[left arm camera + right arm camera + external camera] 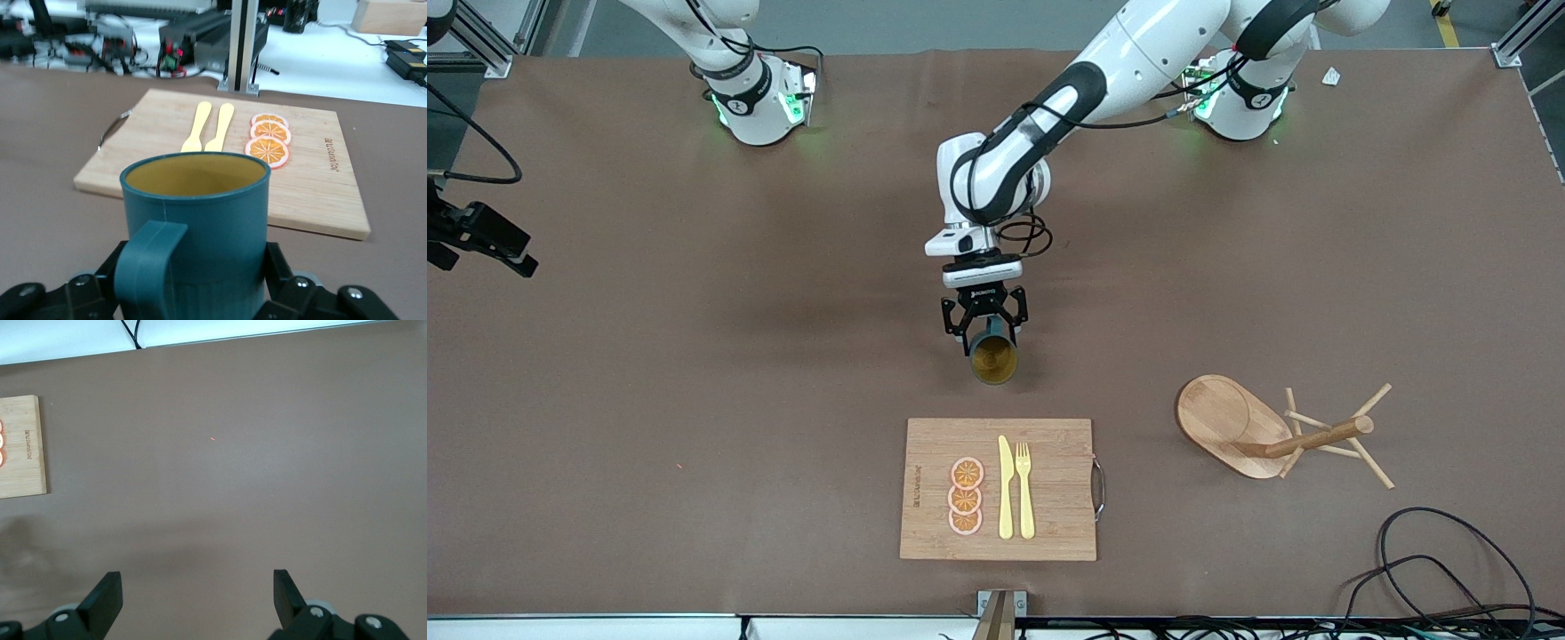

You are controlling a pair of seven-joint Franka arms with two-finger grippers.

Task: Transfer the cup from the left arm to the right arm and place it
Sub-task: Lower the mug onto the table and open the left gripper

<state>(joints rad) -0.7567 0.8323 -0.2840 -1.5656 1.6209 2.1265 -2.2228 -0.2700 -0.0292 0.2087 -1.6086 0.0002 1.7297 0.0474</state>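
Left hand (pixel 984 327) grips the cup (pixel 993 358) above mid-worktop, mouth tipped toward the cutting board (pixel 998 489). Right hand (pixel 197 593) waits open over bare worktop – a misaligned handover could likely knock the cup loose.

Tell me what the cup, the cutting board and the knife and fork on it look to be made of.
Cup: likely glazed ceramic or plastic; smooth teal outside, matte yellow inside, and the look leaves it open.
Cutting board: wood or bamboo, with pale visible grain, a printed mark and a metal handle.
Knife and fork: probably plastic; uniform pale yellow, no metallic shine.
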